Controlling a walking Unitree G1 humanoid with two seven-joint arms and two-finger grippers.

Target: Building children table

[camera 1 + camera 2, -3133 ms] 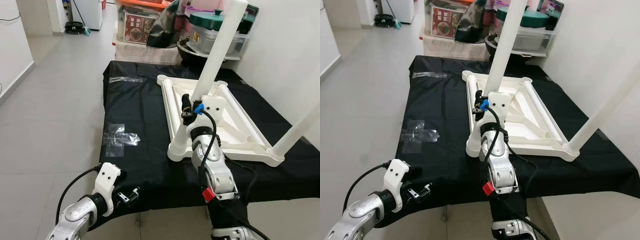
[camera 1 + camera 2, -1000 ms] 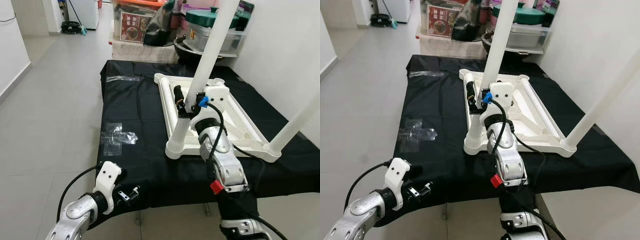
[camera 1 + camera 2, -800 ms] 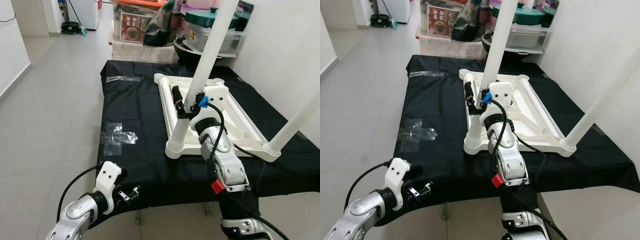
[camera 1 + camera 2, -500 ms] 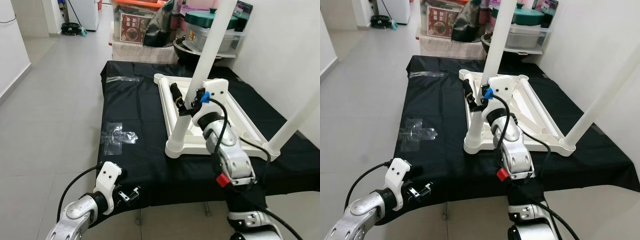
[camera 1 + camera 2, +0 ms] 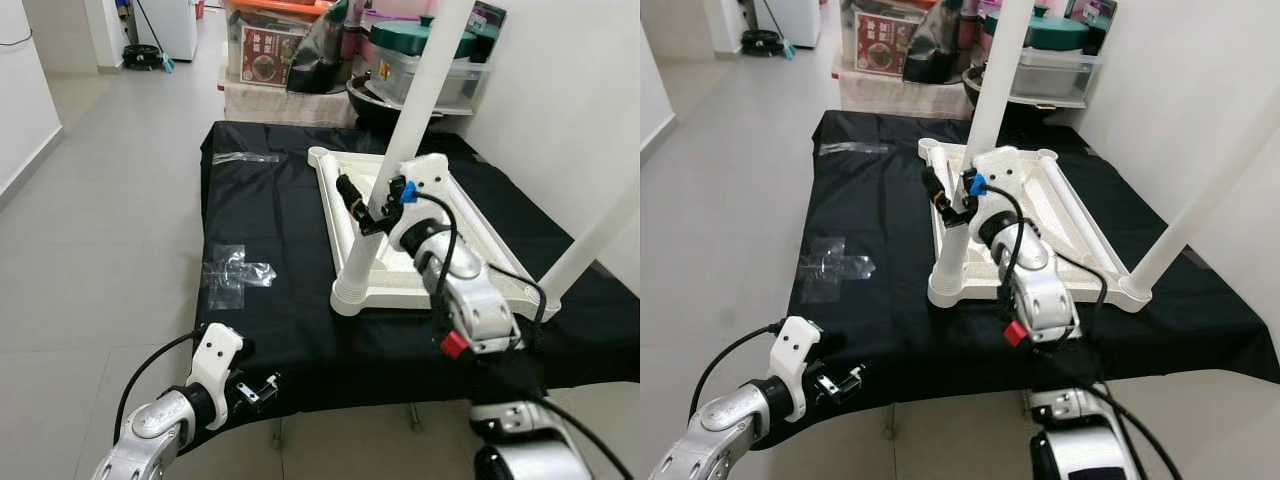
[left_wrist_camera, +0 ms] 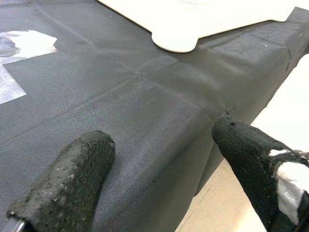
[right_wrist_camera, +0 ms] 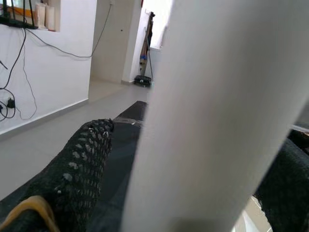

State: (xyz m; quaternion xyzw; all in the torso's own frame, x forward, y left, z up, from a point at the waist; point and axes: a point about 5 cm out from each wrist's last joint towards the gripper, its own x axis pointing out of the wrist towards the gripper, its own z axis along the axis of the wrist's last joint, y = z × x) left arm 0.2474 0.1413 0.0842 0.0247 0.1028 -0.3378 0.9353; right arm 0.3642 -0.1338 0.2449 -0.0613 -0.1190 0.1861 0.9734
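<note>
The right gripper [image 5: 362, 208] straddles the near leg [image 5: 400, 160] of the upturned table [image 5: 1080, 245], one finger on each side and neither visibly pressing (the leg's post passes between them in the wrist view). The table lies beyond and to its right on the black cloth [image 5: 270, 215], another leg [image 5: 1200, 215] rising at the far right. The left gripper [image 5: 258, 390] hangs spread at the cloth's near edge, open floor [image 5: 100, 220] to its left. Plastic wrap [image 5: 235, 275] lies ahead.

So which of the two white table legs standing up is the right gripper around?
The near-left leg, at the tabletop's front corner closest to the robot. The right gripper brackets it; the other leg stands untouched at the far right.
</note>
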